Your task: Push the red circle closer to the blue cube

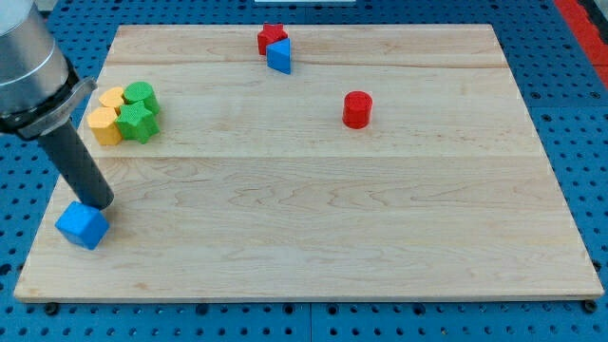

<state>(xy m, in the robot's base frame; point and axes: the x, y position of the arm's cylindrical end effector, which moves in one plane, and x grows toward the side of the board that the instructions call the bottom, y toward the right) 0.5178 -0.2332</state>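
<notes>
The red circle [356,109], a short red cylinder, stands right of the board's middle, toward the view's top. The blue cube [82,225] sits near the board's bottom left corner. My tip [99,202] is at the cube's upper right edge, touching it or nearly so. The dark rod slants up to the view's top left. The red circle is far from the tip and the cube, across the board to the right.
A red star block [271,37] and a blue triangular block [279,57] sit together at the top middle. Two yellow blocks [104,123] and two green blocks [139,111] cluster at the left. The wooden board [313,237] lies on a blue pegboard.
</notes>
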